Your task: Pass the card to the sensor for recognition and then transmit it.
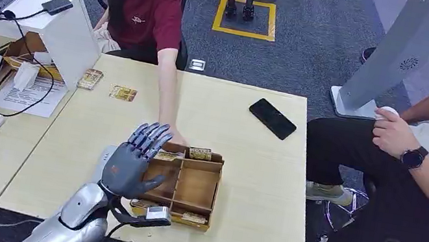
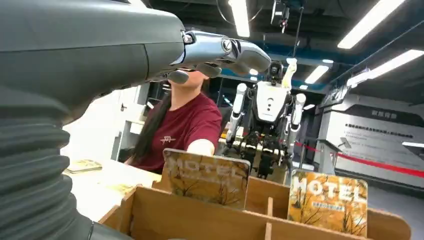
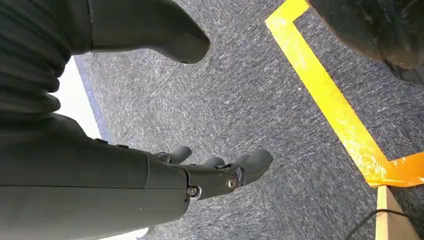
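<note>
From my head view the light is even and bright; the pale wooden table (image 1: 253, 187) shows no glare, and soft shadows fall inside the brown compartmented wooden box (image 1: 195, 187). My left wrist view looks up at long white ceiling light strips (image 2: 240, 17) that blow out to pure white, while the dark grey left hand (image 2: 220, 52) sits blurred and shaded close to the lens. The right wrist view is sharp on the grey carpet (image 3: 250, 100), evenly lit.
</note>
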